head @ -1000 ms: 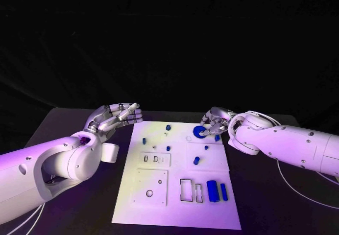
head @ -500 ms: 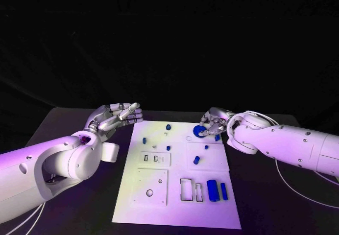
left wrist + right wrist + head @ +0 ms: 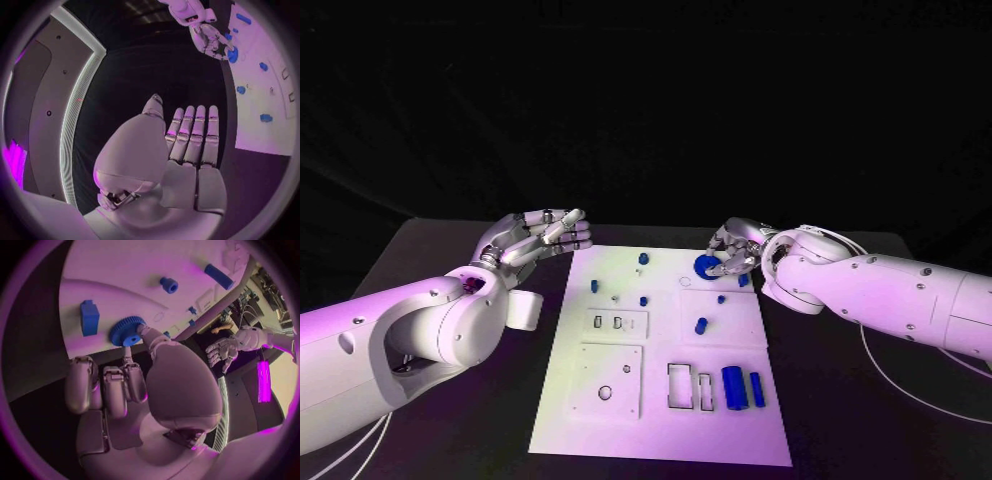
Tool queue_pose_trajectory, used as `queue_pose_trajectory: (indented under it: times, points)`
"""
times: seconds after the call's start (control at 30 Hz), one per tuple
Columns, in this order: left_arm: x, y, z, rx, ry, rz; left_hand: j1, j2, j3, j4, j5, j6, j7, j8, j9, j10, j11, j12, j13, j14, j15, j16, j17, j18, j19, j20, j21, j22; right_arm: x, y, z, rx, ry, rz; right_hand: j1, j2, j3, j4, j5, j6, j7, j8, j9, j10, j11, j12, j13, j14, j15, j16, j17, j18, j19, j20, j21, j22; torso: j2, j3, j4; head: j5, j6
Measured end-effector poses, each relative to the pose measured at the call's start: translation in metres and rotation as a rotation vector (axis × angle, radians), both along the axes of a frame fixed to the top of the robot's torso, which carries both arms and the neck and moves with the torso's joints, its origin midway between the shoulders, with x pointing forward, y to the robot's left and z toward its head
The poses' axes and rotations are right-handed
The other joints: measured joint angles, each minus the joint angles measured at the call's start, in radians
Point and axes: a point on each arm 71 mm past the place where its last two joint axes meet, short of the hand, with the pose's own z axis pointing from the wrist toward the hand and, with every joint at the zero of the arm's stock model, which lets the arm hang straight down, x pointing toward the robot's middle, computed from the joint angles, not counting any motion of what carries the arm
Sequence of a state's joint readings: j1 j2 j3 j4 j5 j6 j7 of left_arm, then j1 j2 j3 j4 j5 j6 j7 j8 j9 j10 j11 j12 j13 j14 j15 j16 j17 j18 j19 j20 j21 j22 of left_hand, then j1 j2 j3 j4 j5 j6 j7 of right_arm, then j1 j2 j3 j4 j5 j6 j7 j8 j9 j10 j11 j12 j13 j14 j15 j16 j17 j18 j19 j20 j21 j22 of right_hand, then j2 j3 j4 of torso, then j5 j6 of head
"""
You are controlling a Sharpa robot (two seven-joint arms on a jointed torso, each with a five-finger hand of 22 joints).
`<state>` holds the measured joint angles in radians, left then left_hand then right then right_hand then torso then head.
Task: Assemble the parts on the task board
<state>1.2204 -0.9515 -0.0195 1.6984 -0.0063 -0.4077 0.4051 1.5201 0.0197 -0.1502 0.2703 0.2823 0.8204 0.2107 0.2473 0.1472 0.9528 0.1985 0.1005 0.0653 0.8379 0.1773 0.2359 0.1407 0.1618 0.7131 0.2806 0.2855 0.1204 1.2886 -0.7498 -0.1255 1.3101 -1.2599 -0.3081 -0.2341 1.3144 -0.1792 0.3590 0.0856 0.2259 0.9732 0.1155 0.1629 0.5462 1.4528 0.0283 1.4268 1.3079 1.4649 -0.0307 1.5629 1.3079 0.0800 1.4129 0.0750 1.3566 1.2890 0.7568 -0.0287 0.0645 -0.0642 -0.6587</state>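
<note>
**Right hand on the blue gear at the board's far edge**

Now the right hand sits over the far right part of the task board, its fingers closed round a round blue gear. From the right wrist view the gear shows a toothed rim, and a fingertip presses against its edge while the other fingers curl in beneath the palm. The gear lies at the board's edge, just beside a square blue block; a small blue round part and a longer blue bar lie well apart from it, further across the white plate.

The left hand hovers off the board's far left corner, over the black table, holding nothing. Its fingers are straight and lie side by side, thumb set apart, palm flat.

On the board, several small blue pieces are scattered across the far half, one blue peg lies near the middle, and two upright blue bars stand side by side near the right edge of the near half, just beside an empty rectangular slot. A white inset plate with two small slots sits on the left side, and another with round holes lies nearer the robot
</note>
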Motion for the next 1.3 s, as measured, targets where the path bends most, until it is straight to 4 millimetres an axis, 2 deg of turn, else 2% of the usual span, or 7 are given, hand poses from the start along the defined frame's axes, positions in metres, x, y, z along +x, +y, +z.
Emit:
queue_pose_trajectory:
  times: [0.17, 0.27, 0.33, 0.57, 0.83, 1.1, 1.3]
  points:
    - [0.0, 0.0, 0.0, 0.0, 0.001, 0.0, 0.0, 0.0, 0.0, 0.0, 0.0, 0.0, 0.0, 0.0, 0.0, 0.0, 0.0, 0.0, 0.0, 0.0, 0.0, 0.0, 0.0, 0.0, 0.0, 0.0, 0.0, 0.0, -0.005, 0.004, -0.001, -0.01, -0.034, 0.015, 0.004, -0.004, 0.083, -0.013, -0.008, 0.007, 0.005, 0.003, 0.0, 0.009, -0.004, 0.031, 0.0, 0.0, -0.008, 0.0, 0.0, -0.003, 0.005, -0.005, 0.008, 0.014, 0.0, 0.0004, -0.0004, 0.0, 0.0]
    - [0.0, 0.0, 0.0, 0.0, 0.001, 0.0, 0.0, 0.0, 0.0, 0.0, -0.001, 0.0, 0.0, 0.0, 0.0, 0.0, 0.0, 0.0, 0.0, 0.0, 0.0, 0.0, 0.0, 0.0, 0.0, 0.0, 0.0, -0.001, -0.008, 0.007, 0.001, -0.015, -0.073, 0.03, 0.008, -0.009, 0.128, -0.015, -0.042, 0.007, 0.005, 0.003, -0.001, 0.009, -0.004, 0.051, 0.0, 0.0, -0.008, 0.0, 0.0, -0.003, 0.009, -0.009, 0.008, 0.019, 0.0, 0.0008, -0.0004, 0.001, 0.001]
    - [0.0, 0.0, 0.0, 0.0, 0.001, 0.0, 0.0, 0.0, 0.0, 0.0, -0.005, 0.0, 0.0, 0.0, 0.0, 0.0, 0.0, -0.005, 0.0, -0.003, 0.003, 0.0, 0.0, 0.0, 0.0, 0.0, -0.004, -0.001, -0.011, 0.01, 0.003, -0.017, -0.102, 0.042, 0.001, -0.016, 0.14, -0.016, -0.045, 0.007, 0.005, 0.003, -0.001, 0.009, -0.004, 0.056, 0.0, 0.0, -0.008, 0.0, 0.0, -0.003, 0.009, -0.009, 0.012, 0.019, 0.0, 0.0008, -0.0005, 0.002, 0.003]
    - [0.0, 0.0, 0.0, 0.001, 0.002, -0.001, 0.0, 0.0, 0.0, 0.0, -0.005, 0.0, 0.0, 0.0, 0.0, 0.0, 0.0, -0.005, 0.0, -0.003, 0.003, -0.005, 0.0, 0.0, 0.0, 0.0, -0.004, -0.002, -0.023, 0.035, 0.022, -0.028, -0.233, 0.127, -0.012, -0.026, 0.145, -0.019, -0.047, 0.007, 0.005, 0.003, -0.001, 0.009, -0.004, 0.06, 0.0, 0.0, -0.007, 0.004, 0.0, -0.003, 0.013, -0.013, 0.024, 0.019, -0.002, 0.0004, -0.0022, 0.005, 0.007]
    - [0.001, -0.002, 0.0, -0.001, 0.003, -0.005, 0.0, 0.0, 0.0, 0.0, -0.005, 0.0, 0.0, 0.0, 0.0, 0.0, 0.0, -0.005, 0.0, -0.004, 0.003, -0.005, 0.0, 0.0, 0.0, 0.0, -0.004, -0.002, -0.032, 0.086, 0.032, -0.056, -0.342, 0.244, -0.013, -0.025, 0.151, -0.02, -0.051, 0.007, 0.005, 0.003, -0.001, 0.013, -0.008, 0.062, 0.0, 0.0, -0.007, 0.004, 0.0, -0.003, 0.02, -0.012, 0.028, 0.019, -0.002, -0.0009, 0.0006, 0.007, 0.008]
    - [0.001, -0.003, -0.001, -0.001, 0.004, -0.008, 0.0, 0.0, 0.0, 0.0, -0.005, 0.0, 0.0, 0.0, 0.0, 0.0, 0.0, -0.005, 0.0, -0.004, 0.003, -0.005, -0.001, 0.0, 0.0, 0.0, -0.004, -0.002, -0.033, 0.121, 0.026, -0.08, -0.376, 0.297, -0.015, -0.024, 0.151, -0.02, -0.054, 0.007, 0.005, 0.003, -0.001, 0.013, -0.008, 0.062, 0.0, 0.0, -0.007, 0.004, 0.0, -0.003, 0.02, -0.012, 0.028, 0.019, 0.0, -0.002, 0.0029, 0.009, 0.007]
    - [0.001, -0.004, -0.001, -0.003, 0.004, -0.012, 0.0, 0.0, -0.002, -0.002, -0.005, 0.0, 0.0, 0.0, 0.0, 0.0, 0.0, -0.005, 0.0, -0.006, 0.001, -0.005, -0.001, 0.0, 0.0, 0.0, -0.004, -0.002, -0.031, 0.137, 0.017, -0.093, -0.375, 0.311, -0.021, -0.03, 0.153, -0.022, -0.054, 0.007, 0.005, 0.004, -0.001, 0.013, -0.008, 0.062, 0.0, 0.004, -0.011, 0.004, 0.0, -0.003, 0.02, -0.012, 0.028, 0.019, 0.002, -0.0023, 0.0023, 0.011, 0.005]
